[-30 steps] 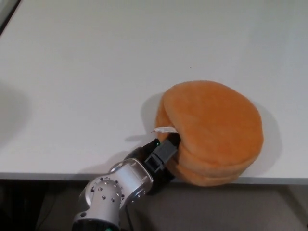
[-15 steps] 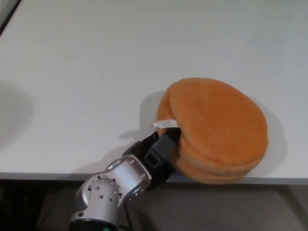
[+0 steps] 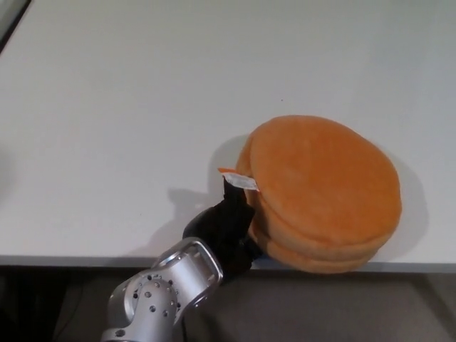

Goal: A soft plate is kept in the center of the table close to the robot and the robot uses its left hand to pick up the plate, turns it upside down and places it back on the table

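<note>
Plate point(image 3: 324, 192): orange plush disc, thick stitched rim, white tag at left edge | position: on white surface point(image 3: 128, 107), at its near edge | left hand point(image 3: 226, 226): clamped on plate's left rim beside tag | change: hand has been raised, left rim lifted slightly versus 1 s ago | meaning: pick-up judged begun, flip not yet done | right hand: unseen

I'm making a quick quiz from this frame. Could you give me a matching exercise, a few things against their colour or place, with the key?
Things:
1. soft plate
2. left hand
3. table
4. tag

Descriptions:
A. white, flat, fills most of the view
B. orange, plush, near the table's front edge
C. small, white, at the plate's left rim
D. black, at the plate's left edge

Pairs: 1-B, 2-D, 3-A, 4-C
</note>
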